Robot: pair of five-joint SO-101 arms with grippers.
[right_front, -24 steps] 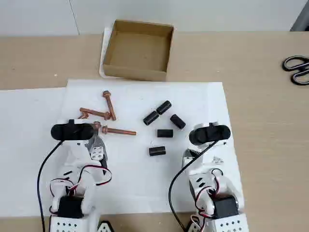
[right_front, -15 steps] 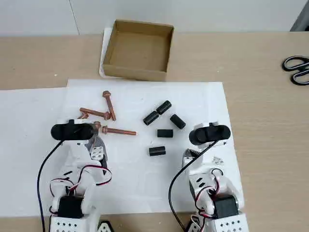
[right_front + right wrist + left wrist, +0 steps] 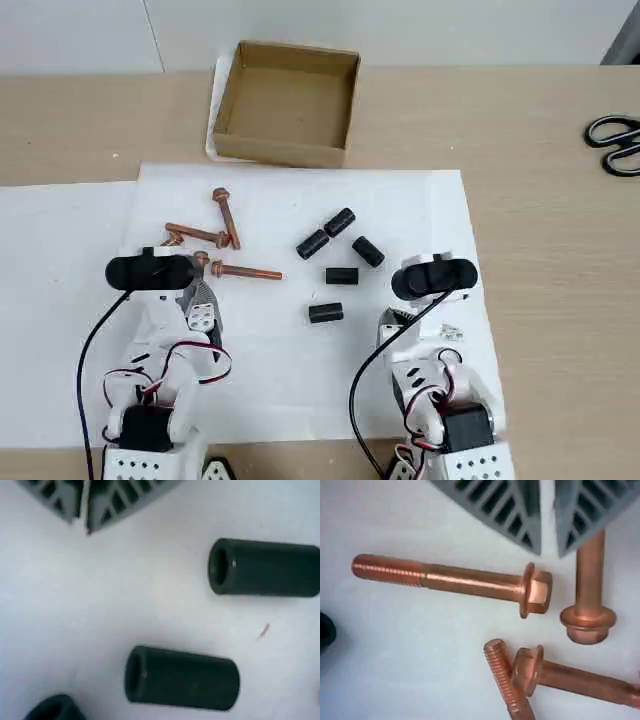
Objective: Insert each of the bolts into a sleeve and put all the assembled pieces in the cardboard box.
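Several copper bolts (image 3: 226, 215) lie loose on the white paper, left of centre. Several black sleeves (image 3: 341, 275) lie scattered to their right. The open cardboard box (image 3: 227, 103) stands at the back of the table with nothing in it. My left gripper (image 3: 549, 547) hangs shut just above the bolts, with one long bolt (image 3: 452, 580) beside its tips and a second bolt (image 3: 590, 597) partly under one finger. My right gripper (image 3: 85, 522) is shut and holds nothing; two sleeves (image 3: 182, 677) (image 3: 265, 569) lie close beside it.
The left arm (image 3: 150, 272) and right arm (image 3: 433, 277) stand at the front of the paper (image 3: 280, 350). Scissors (image 3: 615, 140) lie on the bare wooden table at the far right. A third sleeve (image 3: 52, 707) shows at the edge of the right wrist view.
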